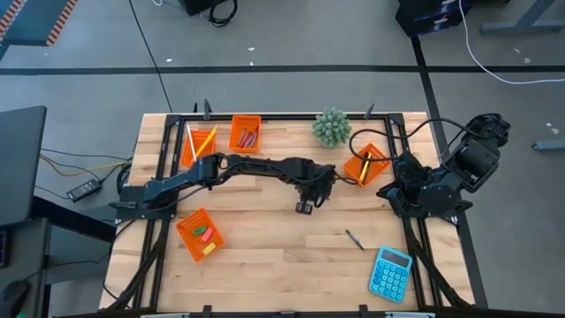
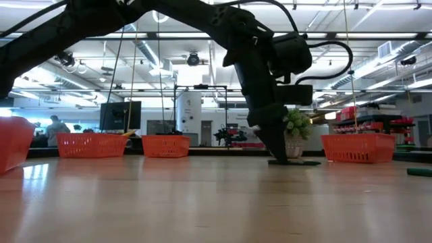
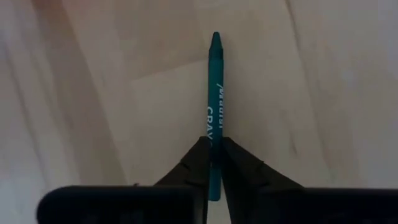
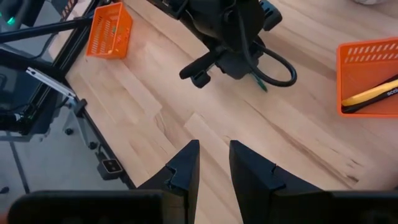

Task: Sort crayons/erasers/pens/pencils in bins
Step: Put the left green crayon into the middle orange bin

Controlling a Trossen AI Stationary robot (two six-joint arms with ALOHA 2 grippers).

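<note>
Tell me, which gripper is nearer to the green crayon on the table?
The left. The left gripper has its fingers on either side of the green crayon at mid-table. The right gripper waits off at the table's right edge, apart from it.

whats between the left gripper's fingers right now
A green crayon lies on the table, with the left gripper closed around its lower end. The left wrist view shows this; the crayon's tip points away past the fingers.

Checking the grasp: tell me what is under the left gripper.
A teal crayon lies on the wooden table, pinched between the left gripper fingers. Its rear end shows between them.
</note>
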